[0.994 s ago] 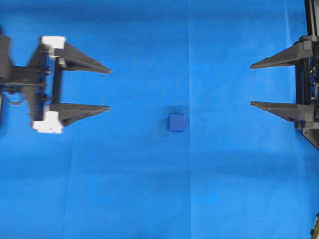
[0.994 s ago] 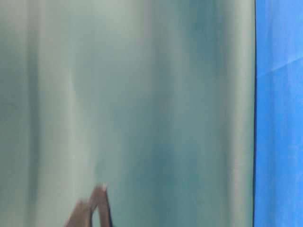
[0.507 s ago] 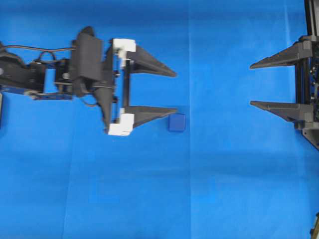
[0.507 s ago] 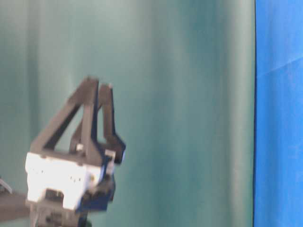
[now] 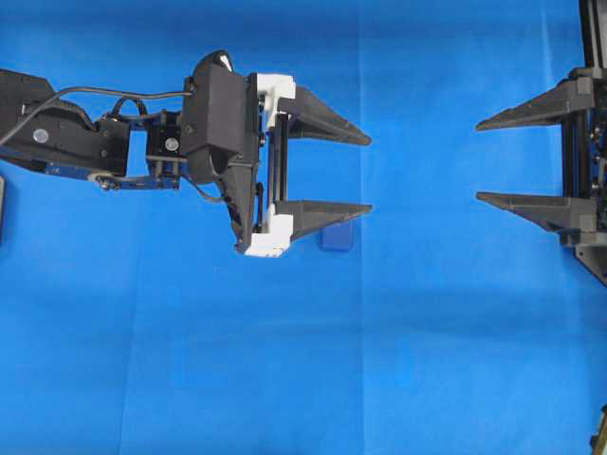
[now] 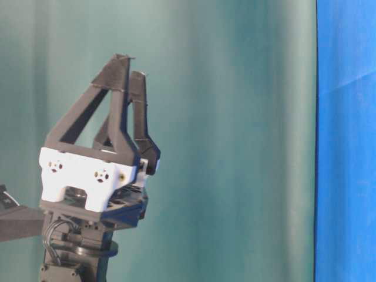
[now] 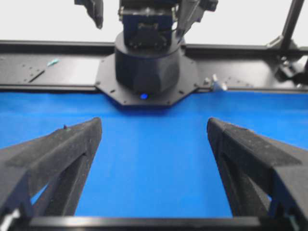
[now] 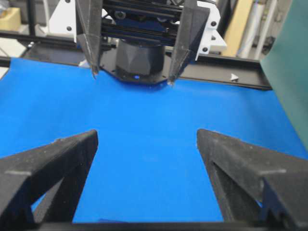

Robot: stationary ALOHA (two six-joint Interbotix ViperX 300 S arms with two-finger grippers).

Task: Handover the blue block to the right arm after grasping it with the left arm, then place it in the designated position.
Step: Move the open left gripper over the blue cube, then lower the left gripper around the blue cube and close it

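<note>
The block [image 5: 337, 238] lies on the blue cloth [image 5: 285, 360], near the middle of the cloth and slightly toward its right edge in the overhead view. Only part of the block shows there: the lower finger of the left gripper [image 5: 368, 172] overlaps its upper edge. Whether that finger touches the block or hangs above it cannot be told. The block is not between the fingers; it sits just outside the lower one.

The left gripper is spread wide and holds nothing. Its two black fingers point toward the right edge of the cloth, with white end pieces [image 5: 268, 239] at their roots. In the table-level view the same gripper [image 6: 128, 66] stands before a green backdrop [image 6: 235, 117], fingers pointing up in the frame. The left wrist view shows only bare cloth between the fingers [image 7: 57, 149].

The right gripper [image 5: 480, 161] is at the right edge of the cloth, well apart from the block. Its fingers are also spread wide, with nothing between them, and point toward the left gripper.
</note>
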